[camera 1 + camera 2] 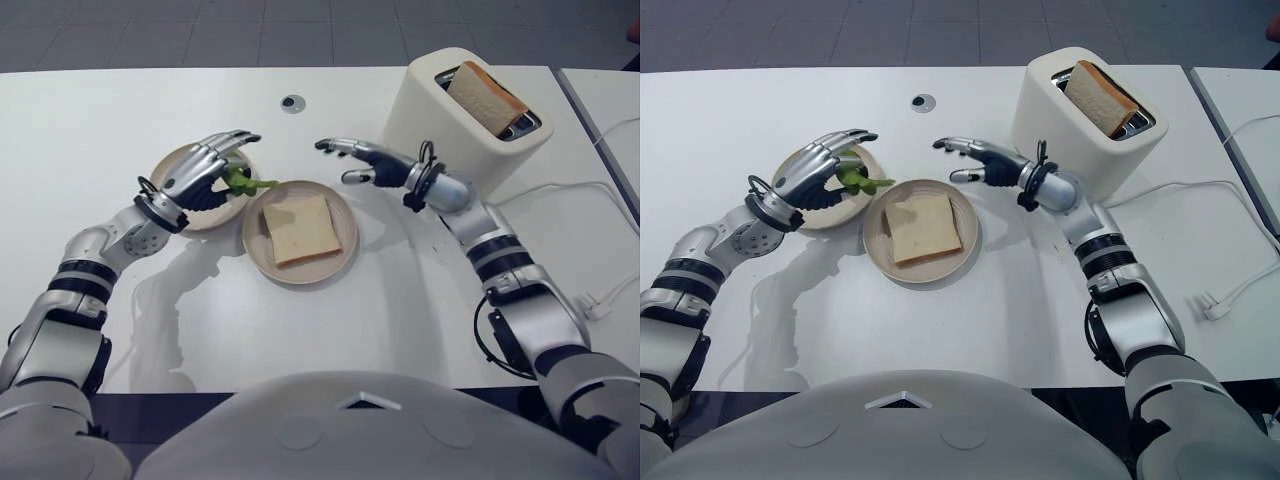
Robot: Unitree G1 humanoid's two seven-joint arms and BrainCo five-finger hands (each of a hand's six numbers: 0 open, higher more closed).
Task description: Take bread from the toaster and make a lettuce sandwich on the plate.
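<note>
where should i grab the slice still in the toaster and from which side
Grip the upper end of the slice that sticks out of the toaster slot, coming from above. Pinch across its two broad faces: the rest sits down in the slot, walled in. The slice leans, so the right hand should probably tilt to match.

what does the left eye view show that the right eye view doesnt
Left eye view: slightly more bare table beyond the left robot hand. Right eye view: a slightly wider strip of the neighbouring table past the toaster. Both: left robot hand closed on the lettuce over the small plate, bread on the big plate, another slice in the toaster, right robot hand open.
</note>
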